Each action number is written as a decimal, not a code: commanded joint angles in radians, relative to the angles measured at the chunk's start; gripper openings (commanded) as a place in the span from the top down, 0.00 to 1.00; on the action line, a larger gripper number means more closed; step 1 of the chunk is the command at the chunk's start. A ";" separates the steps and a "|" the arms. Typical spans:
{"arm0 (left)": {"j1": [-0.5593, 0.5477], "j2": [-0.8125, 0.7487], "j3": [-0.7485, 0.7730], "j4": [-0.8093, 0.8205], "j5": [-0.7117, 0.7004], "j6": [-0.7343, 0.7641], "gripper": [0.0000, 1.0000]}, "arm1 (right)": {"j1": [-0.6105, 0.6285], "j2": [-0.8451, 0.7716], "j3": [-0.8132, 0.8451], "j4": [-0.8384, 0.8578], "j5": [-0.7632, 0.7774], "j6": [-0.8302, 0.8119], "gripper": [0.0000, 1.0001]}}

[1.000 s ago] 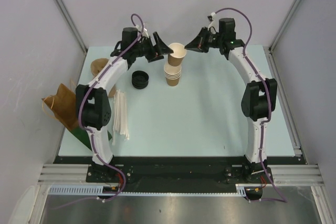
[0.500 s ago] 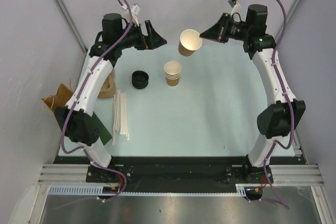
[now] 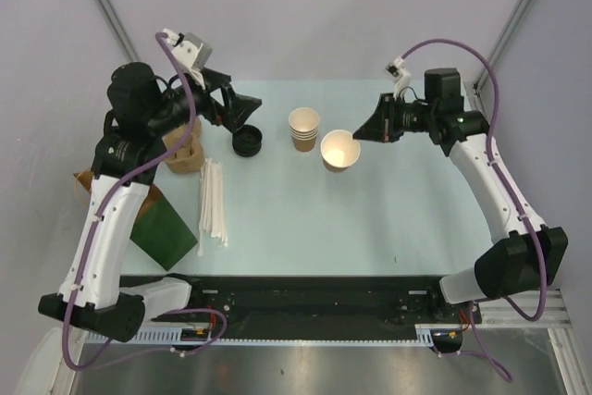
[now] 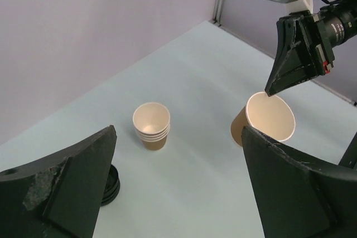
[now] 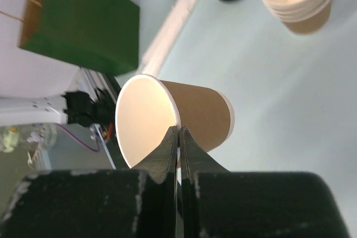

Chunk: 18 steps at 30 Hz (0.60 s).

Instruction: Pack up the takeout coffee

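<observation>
The takeout coffee cup (image 3: 339,150), tan kraft paper with a cream inside, has no lid on it. My right gripper (image 3: 363,133) is shut on its rim, one finger inside and one outside, and holds it tilted just right of the stack of nested cups (image 3: 303,129). The right wrist view shows the pinched cup (image 5: 192,116) at my right gripper (image 5: 178,132). My left gripper (image 3: 242,108) stands wide open and holds nothing, above the black lids (image 3: 247,141). In the left wrist view the cup (image 4: 268,118) shows beyond my left gripper (image 4: 178,135).
The nested cups (image 4: 151,125) and black lids (image 4: 110,182) stand at the table's back. White straws (image 3: 213,201) lie at the left. The green bag (image 3: 166,233) lies at the left edge beside a brown cup carrier (image 3: 183,153).
My right gripper pulled one cup off the stack and carried it right and nearer. My left gripper opened fully and drew back to the left.
</observation>
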 commanded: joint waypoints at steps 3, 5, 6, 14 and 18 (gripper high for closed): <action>-0.005 -0.078 -0.147 -0.043 0.038 0.143 0.00 | 0.041 0.043 -0.129 -0.126 0.072 -0.182 1.00; -0.004 -0.101 -0.210 -0.021 0.047 0.143 0.00 | 0.057 0.086 -0.145 -0.142 0.070 -0.242 1.00; -0.005 -0.113 -0.225 -0.020 0.046 0.145 0.00 | 0.074 0.102 -0.152 -0.145 0.078 -0.251 1.00; -0.005 -0.133 -0.354 -0.004 0.101 0.146 0.00 | 0.107 0.234 -0.185 -0.079 -0.072 -0.328 1.00; -0.005 -0.133 -0.392 0.020 0.110 0.129 0.00 | 0.155 0.290 -0.186 -0.041 -0.098 -0.356 1.00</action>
